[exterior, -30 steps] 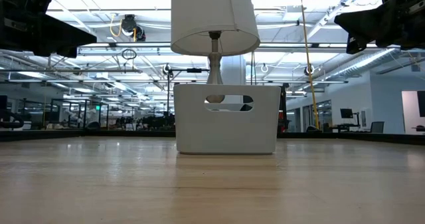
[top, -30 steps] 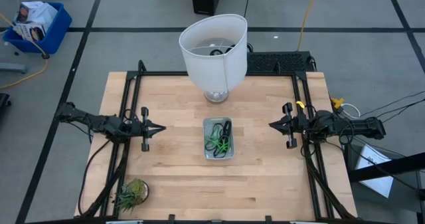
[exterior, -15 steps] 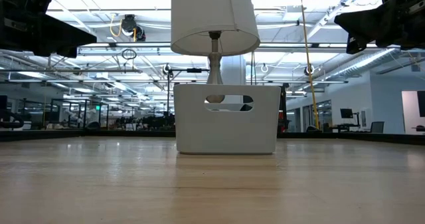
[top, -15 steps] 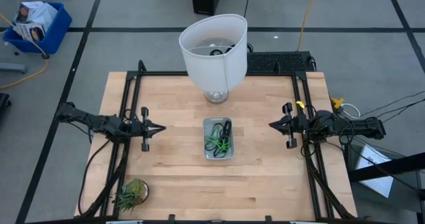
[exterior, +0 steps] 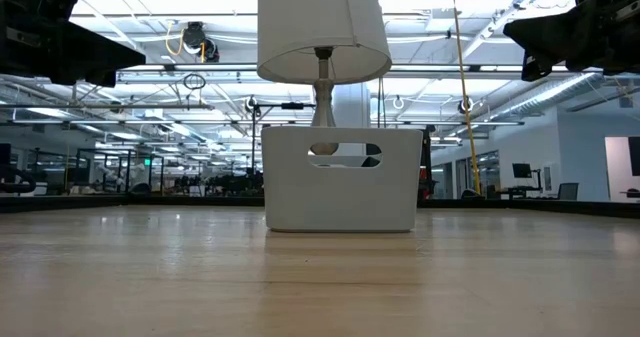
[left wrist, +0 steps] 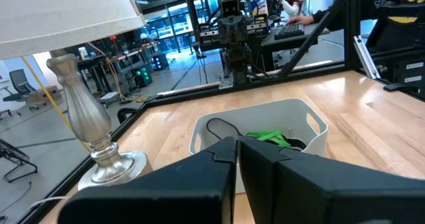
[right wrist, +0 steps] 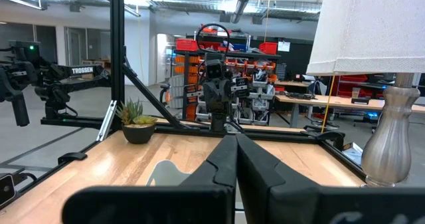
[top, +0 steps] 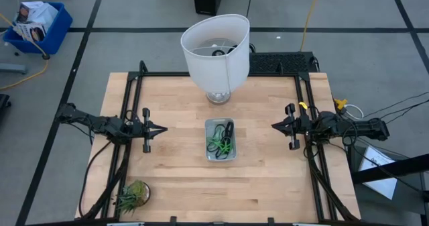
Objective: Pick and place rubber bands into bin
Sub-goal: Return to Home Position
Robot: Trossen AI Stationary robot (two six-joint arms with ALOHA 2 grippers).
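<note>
Pale wooden surface [top: 174, 179] over grey taped floor [top: 335, 38]. Mid-surface: shallow grey-blue plastic bin [top: 221, 159], long axis toward white lampshade [top: 214, 48]; green and dark rubber bands [top: 220, 140] inside. Flanking, pressed together: left tool [top: 163, 129], right tool [top: 275, 125].

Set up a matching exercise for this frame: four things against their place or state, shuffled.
Things:
1 rubber bands
2 lamp
3 plant
4 left gripper

Place or state:
A table's left corner farthest from the lamp
B inside the bin
C shut, over the table's left side
D white shade, silver base

Pairs: 1-B, 2-D, 3-A, 4-C
</note>
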